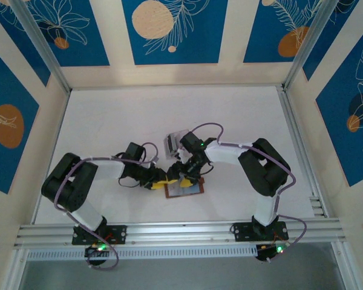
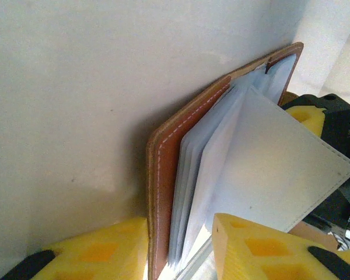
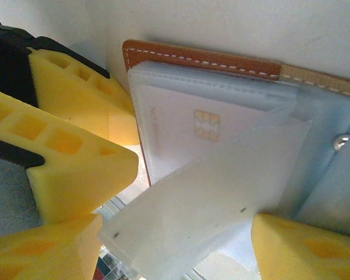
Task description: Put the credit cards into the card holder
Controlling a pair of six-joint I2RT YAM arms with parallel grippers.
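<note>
Folding inward, left arm [image 1: 103, 167] and right arm [image 1: 230, 151] meet: left jaws straddle the card holder [image 1: 184, 190], right jaws spread.

Black-white arms [image 1: 103, 166], yellow foam jaws

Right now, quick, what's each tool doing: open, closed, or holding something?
Left tool: part open around the card holder's edge.
Right tool: open, straddling a clear pocket.

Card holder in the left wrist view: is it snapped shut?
No, the card holder is open, with its pale inner sleeves fanned out from the brown cover.
</note>
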